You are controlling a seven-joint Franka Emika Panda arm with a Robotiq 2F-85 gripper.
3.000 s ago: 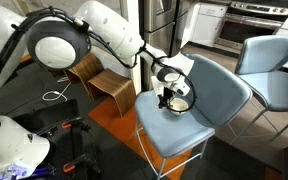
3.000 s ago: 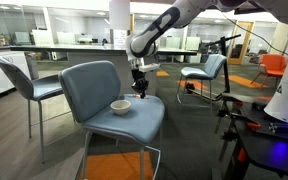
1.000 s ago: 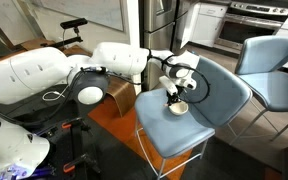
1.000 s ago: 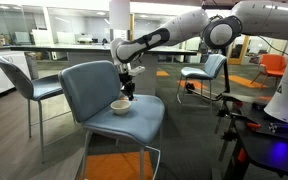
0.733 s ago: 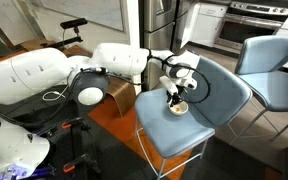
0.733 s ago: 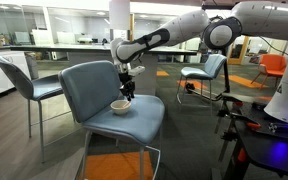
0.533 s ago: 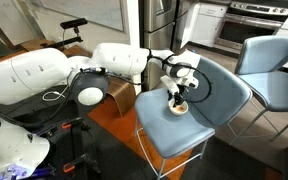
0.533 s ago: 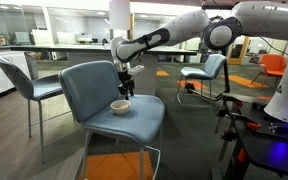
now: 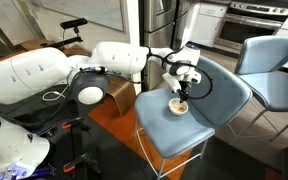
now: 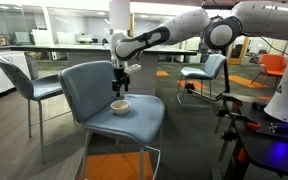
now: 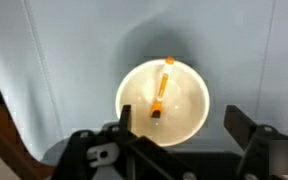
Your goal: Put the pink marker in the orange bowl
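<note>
In the wrist view the white bowl (image 11: 162, 104) sits on the blue-grey chair seat (image 11: 54, 70), seen from straight above. The orange marker (image 11: 162, 88) lies inside it, slanting from the far rim down to the bottom. My gripper (image 11: 184, 125) hangs above the bowl, open, with nothing between its dark fingers (image 11: 246, 128). In both exterior views the gripper (image 9: 183, 88) (image 10: 120, 85) hovers a short way above the bowl (image 9: 178, 105) (image 10: 120, 105); the marker shows as a small orange patch in one of them.
The bowl rests near the middle of a blue-grey chair (image 9: 199, 110) (image 10: 124, 115) with a tall backrest (image 10: 89, 85). A second similar chair (image 9: 269, 65) stands close by, and a wooden stool (image 9: 109, 88) and dark equipment (image 10: 264, 140) stand around.
The jaws went from shut on the marker to wide open, leaving the marker in the bowl. The gripper has risen a little above the bowl.
</note>
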